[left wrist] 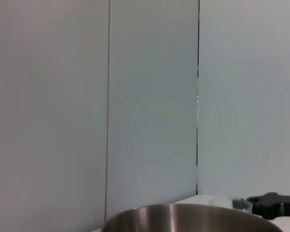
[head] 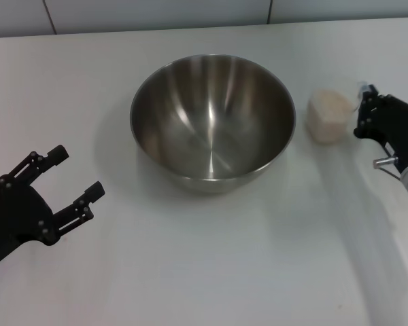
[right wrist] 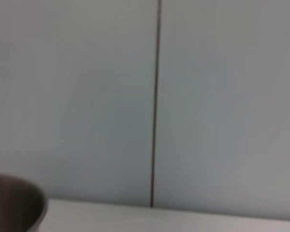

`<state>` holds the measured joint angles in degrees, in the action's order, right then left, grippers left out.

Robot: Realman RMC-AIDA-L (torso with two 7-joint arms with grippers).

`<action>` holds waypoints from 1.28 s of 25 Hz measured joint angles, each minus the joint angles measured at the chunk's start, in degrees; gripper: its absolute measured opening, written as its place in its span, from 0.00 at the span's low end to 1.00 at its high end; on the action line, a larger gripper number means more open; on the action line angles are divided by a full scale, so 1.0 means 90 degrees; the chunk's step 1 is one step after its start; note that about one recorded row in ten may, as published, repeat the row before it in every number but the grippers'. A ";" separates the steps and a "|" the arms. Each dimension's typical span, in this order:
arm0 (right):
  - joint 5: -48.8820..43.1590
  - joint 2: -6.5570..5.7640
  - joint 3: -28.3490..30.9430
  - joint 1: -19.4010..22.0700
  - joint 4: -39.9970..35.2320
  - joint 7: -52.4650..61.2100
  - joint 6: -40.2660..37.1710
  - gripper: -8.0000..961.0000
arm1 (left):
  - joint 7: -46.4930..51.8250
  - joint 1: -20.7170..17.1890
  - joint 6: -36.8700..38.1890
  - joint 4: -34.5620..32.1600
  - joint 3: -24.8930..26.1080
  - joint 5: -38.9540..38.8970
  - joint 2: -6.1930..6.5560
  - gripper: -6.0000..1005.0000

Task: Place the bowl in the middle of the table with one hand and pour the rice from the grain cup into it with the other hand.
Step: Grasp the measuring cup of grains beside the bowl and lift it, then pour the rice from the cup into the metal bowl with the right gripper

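The bowl (head: pixel 212 122) stands upright and empty in the middle of the table (head: pixel 204 272). Its rim also shows in the left wrist view (left wrist: pixel 183 217) and in the right wrist view (right wrist: pixel 14 208). The grain cup (head: pixel 328 115) stands just to the right of the bowl, full of pale rice (head: pixel 330 102). My right gripper (head: pixel 360 112) is shut, gripping the cup at its top right side; it also shows in the left wrist view (left wrist: pixel 275 205). My left gripper (head: pixel 71 178) is open and empty at the table's lower left, well away from the bowl.
A pale panelled wall (head: pixel 190 13) runs along the table's far edge. Bare white tabletop lies in front of the bowl and between the left gripper and the bowl.
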<state>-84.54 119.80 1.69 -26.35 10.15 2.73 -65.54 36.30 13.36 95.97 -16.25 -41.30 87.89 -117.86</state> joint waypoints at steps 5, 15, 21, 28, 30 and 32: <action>0.0005 0.0009 0.0353 0.0123 0.0048 0.0002 -0.0675 0.02 | 0.0000 -0.0003 0.0000 0.0000 0.0000 0.0004 0.0000 0.83; 0.0010 -0.0060 0.0492 -0.0364 -0.0149 0.0300 -0.1108 0.02 | 0.0000 0.0003 0.0000 0.0000 -0.0001 0.0042 0.0001 0.83; 0.0010 -0.0060 0.0496 -0.0434 -0.0183 0.0309 -0.1089 0.02 | 0.0000 0.0000 0.0000 0.0000 -0.0001 0.0038 0.0000 0.83; -0.0221 -0.0060 0.0413 -0.0566 -0.0202 0.0619 -0.1080 0.02 | 0.0000 -0.0001 -0.0041 0.0000 -0.0001 0.0041 0.0000 0.83; -0.0612 -0.0060 0.0408 -0.0639 -0.0253 0.0883 -0.1080 0.02 | 0.0000 -0.0001 -0.0063 0.0000 -0.0001 0.0041 0.0000 0.83; -0.1085 -0.0060 0.0407 -0.0745 -0.0307 0.1154 -0.1081 0.02 | 0.0004 -0.0001 -0.0083 0.0000 -0.0015 0.0042 0.0003 0.83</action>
<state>-94.31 119.26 5.35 -33.06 7.38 13.12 -75.27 36.33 13.36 95.23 -16.26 -41.44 88.27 -117.83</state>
